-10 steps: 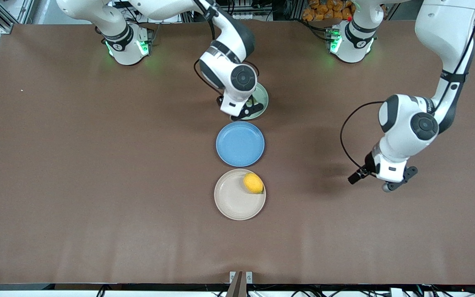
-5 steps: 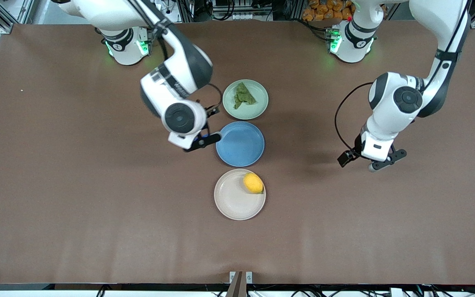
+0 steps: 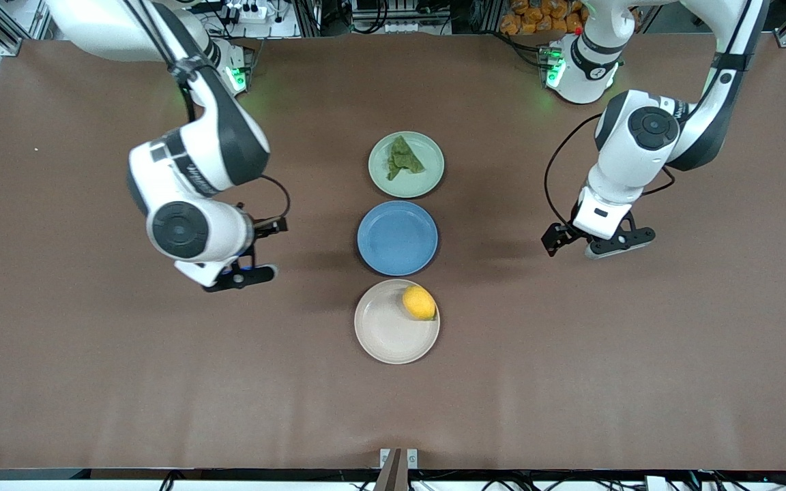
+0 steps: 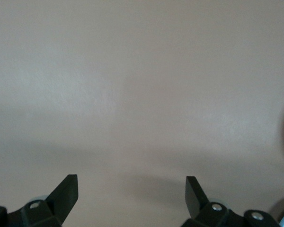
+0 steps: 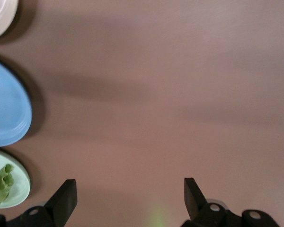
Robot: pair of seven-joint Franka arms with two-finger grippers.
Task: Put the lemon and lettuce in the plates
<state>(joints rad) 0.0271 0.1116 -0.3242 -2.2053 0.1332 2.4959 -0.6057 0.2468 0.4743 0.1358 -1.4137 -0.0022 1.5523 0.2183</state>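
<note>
Lemon [image 3: 419,303] in cream plate [image 3: 383,334], at 2 o'clock against rim. Lettuce [image 3: 403,159] in mint plate [image 3: 430,179]. Both placed.

Right gripper [image 3: 239,262] spread, empty, over bare table. Left gripper [image 3: 601,242] spread, empty, likewise.

Risk: lemon sits at rim; table jolt could roll it out. Low.

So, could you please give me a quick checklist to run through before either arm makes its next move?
1. lemon in the beige plate: ok.
2. lettuce in the mint plate: ok.
3. blue plate holds nothing: ok.
4. right gripper over bare table, jaws open, holding nothing: ok.
5. left gripper over bare table, jaws open, holding nothing: ok.
</note>
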